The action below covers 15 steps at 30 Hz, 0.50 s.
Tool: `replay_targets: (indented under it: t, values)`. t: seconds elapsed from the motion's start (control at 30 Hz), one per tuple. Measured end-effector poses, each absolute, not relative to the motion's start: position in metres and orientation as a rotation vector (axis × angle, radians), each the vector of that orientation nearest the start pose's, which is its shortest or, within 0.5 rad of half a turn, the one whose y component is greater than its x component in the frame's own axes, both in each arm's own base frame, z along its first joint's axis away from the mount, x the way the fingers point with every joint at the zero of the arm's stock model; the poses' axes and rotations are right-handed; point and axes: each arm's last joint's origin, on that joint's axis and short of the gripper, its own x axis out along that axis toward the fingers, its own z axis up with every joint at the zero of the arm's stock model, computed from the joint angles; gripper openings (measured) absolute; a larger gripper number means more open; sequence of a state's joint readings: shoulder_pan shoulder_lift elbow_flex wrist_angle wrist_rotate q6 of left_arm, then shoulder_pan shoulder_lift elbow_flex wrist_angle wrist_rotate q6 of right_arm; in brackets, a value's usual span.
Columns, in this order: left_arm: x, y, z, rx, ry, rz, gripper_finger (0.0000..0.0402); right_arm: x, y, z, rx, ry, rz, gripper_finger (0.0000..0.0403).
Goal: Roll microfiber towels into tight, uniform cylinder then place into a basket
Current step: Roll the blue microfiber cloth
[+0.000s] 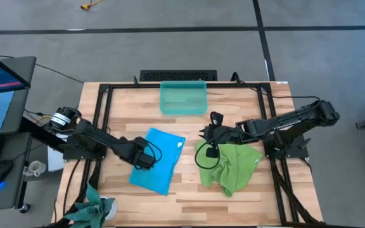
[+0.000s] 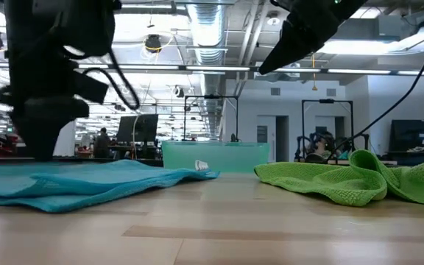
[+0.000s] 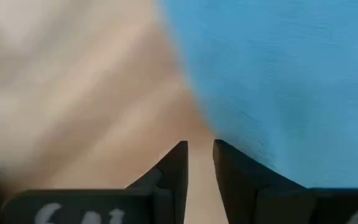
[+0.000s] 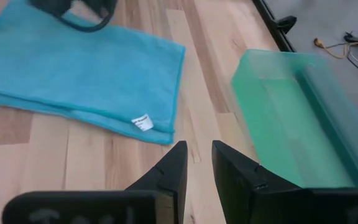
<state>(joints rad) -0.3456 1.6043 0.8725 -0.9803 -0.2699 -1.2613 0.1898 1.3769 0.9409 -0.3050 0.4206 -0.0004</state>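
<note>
from above, a pale wooden table (image 1: 189, 190) is sitting on grey floor, with the basket (image 1: 183, 98) lying at its far edge, the blue towel (image 1: 159, 159) spread flat under the left gripper (image 1: 146, 156) and the green towel (image 1: 230, 166) lying rumpled under the right gripper (image 1: 209, 140). at table height, an open hall with ceiling ducts (image 2: 206, 29) is stretching behind, and both arms are being cut off at the top. in the wrist views each gripper's fingers are standing slightly apart, grasping nothing, the left one's surroundings blurring.
</note>
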Motion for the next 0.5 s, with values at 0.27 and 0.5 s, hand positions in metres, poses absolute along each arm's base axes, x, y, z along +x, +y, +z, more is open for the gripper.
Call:
replay_targets:
  t: [0.27, 0.5]
  values:
    - [0.242, -0.085, 0.169, -0.361, 1.201, 0.829, 0.0071, 0.283, 0.042, 0.25, -0.223, 0.708, -0.22, 0.0096]
    - [0.272, -0.102, 0.165, -0.361, 1.022, 0.412, 0.0071, 0.283, 0.042, 0.25, -0.222, 0.707, -0.22, 0.0096]
